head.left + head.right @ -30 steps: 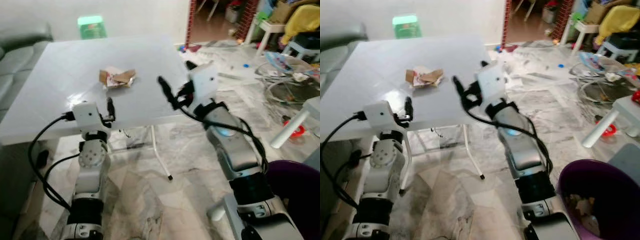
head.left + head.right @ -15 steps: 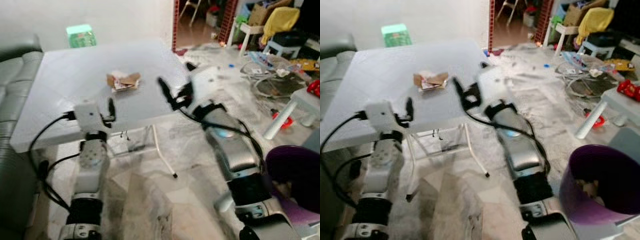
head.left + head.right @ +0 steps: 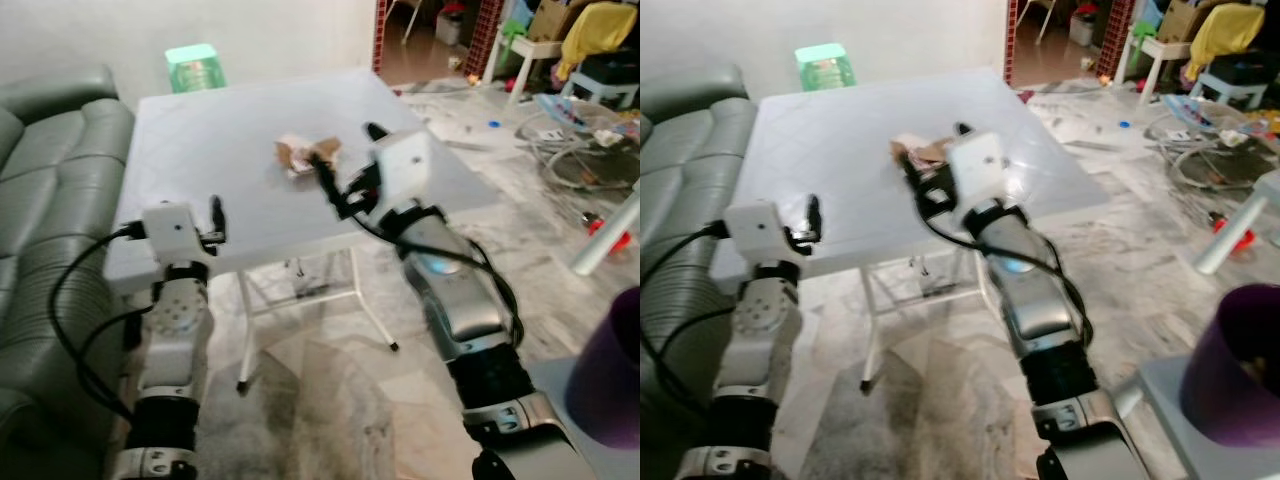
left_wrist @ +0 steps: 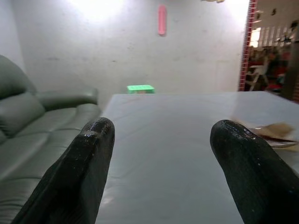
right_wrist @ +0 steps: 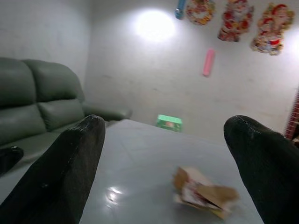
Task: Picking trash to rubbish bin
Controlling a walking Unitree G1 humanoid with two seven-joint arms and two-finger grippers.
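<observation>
Up front in the head views, crumpled cardboard trash (image 3: 305,154) lies on the white table (image 3: 200,140) near its middle, the right gripper (image 3: 345,165) hovering just short of it with fingers spread, a purple bin (image 3: 1235,365) on the floor at right. Seen from the wrists, the left gripper (image 4: 161,154) gapes empty over the table's near edge, and the right one frames the trash between parted fingers (image 5: 70,163)
</observation>
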